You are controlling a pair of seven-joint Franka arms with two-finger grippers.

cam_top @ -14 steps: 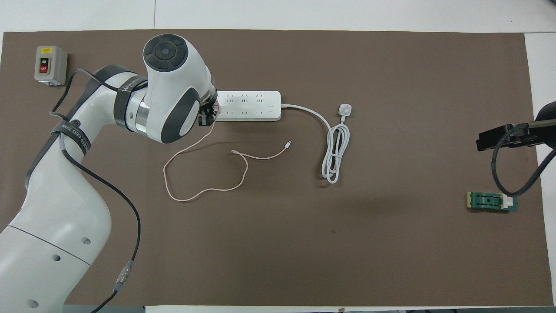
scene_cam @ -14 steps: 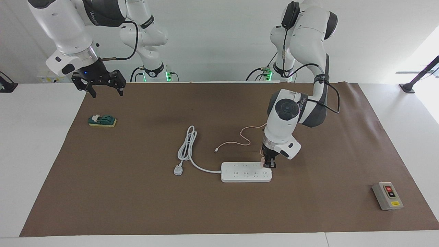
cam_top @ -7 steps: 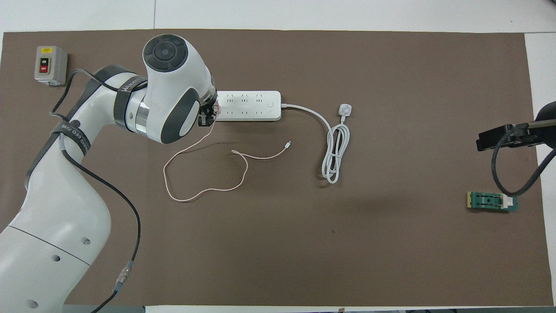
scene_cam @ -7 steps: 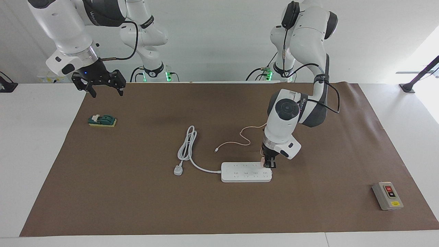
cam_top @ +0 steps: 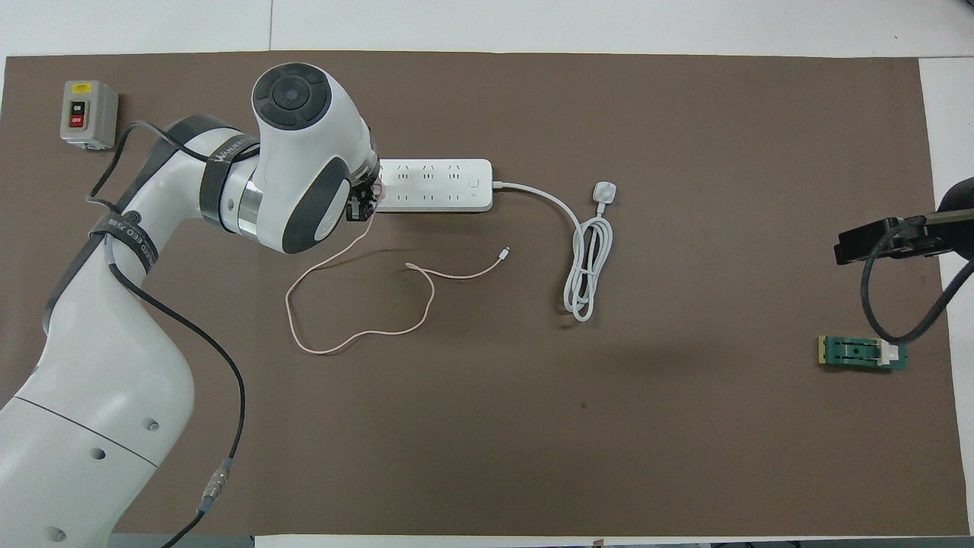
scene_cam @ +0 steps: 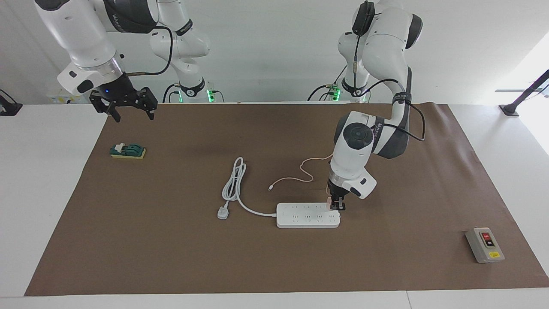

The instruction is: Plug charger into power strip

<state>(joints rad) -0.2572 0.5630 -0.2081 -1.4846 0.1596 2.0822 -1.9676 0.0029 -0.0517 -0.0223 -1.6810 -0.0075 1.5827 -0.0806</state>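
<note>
Reading the facing view from its left edge: your right claw (scene_cam: 134,115) hangs released, fingers spread, over the corner of the brown-matted surface (scene_cam: 171,257) at its own arm's end. It has not budged over the last second, so treat that arm as waiting. Below it, the small green block (scene_cam: 128,150) lies untouched.

Toward the middle, the white plug (scene_cam: 222,213) and its coiled cord lie as they did. The power strip (scene_cam: 306,215) has not slid either.

At the strip's end toward the left arm is the only change. Your left claw (scene_cam: 338,207) stays clenched on the charger (scene_cam: 329,201), which sits right at the last socket of the row nearer the robots. The wrist above it has shifted by a hair and nothing else has moved. The pink cable (scene_cam: 296,177) trails loose toward the robots.

You are in the seating step, by my reading: the small wrist shift looks like pressing or fine alignment. Whether the pins are fully home is hidden by the claw, so hold the grip until that is clear.

The grey switch box (scene_cam: 484,245) is well apart and plays no part.
</note>
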